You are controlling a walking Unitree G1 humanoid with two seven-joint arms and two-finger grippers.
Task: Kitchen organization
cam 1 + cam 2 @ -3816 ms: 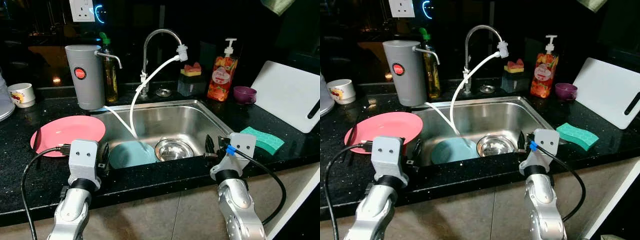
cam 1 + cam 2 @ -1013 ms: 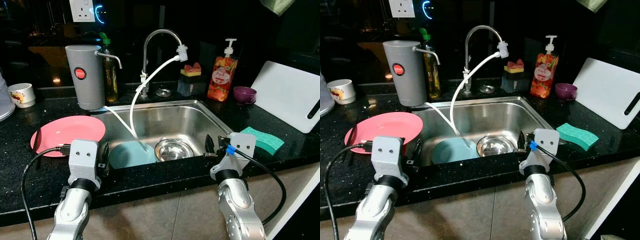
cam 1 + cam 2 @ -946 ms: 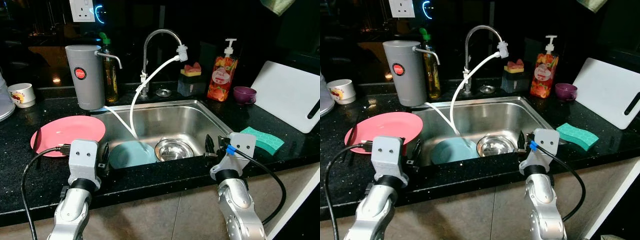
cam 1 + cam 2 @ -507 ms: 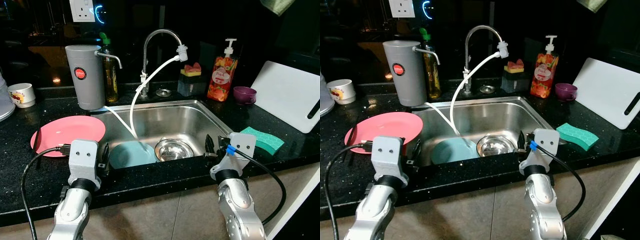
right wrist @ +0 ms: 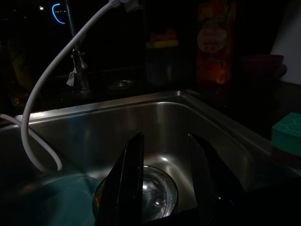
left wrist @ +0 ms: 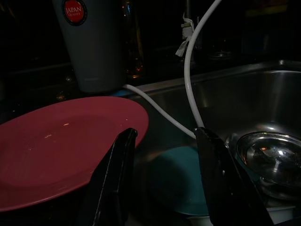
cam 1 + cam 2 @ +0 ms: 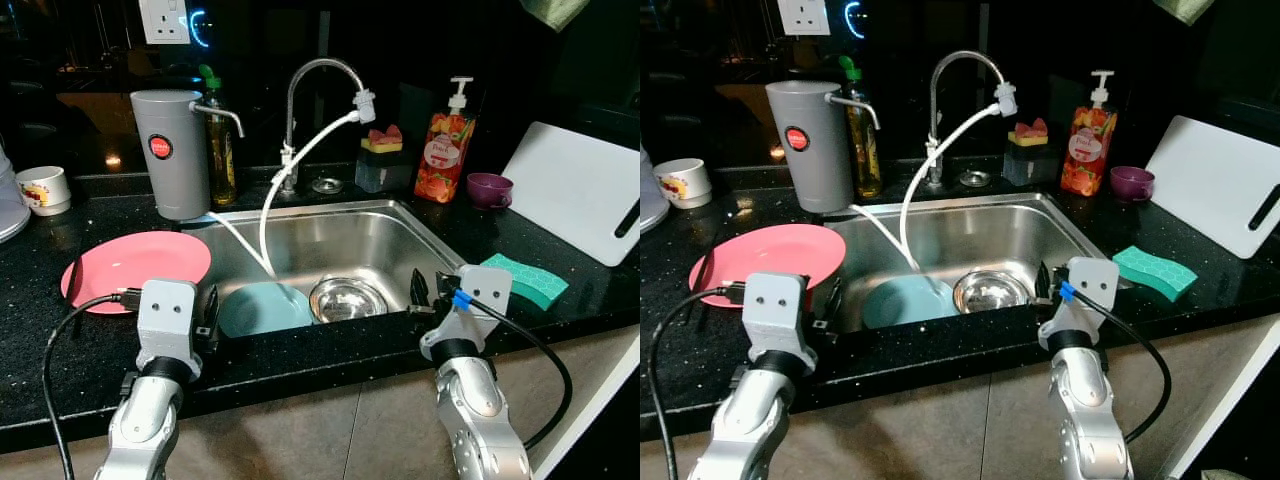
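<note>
Nothing moved: both grippers, left [image 6: 162, 176] and right [image 5: 164, 176], still hover spread, empty at sink [image 7: 330, 225]; task stalled.

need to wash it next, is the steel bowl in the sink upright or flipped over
Upright. The steel bowl sits in the sink beside the teal plate, its shiny hollow facing up.
</note>
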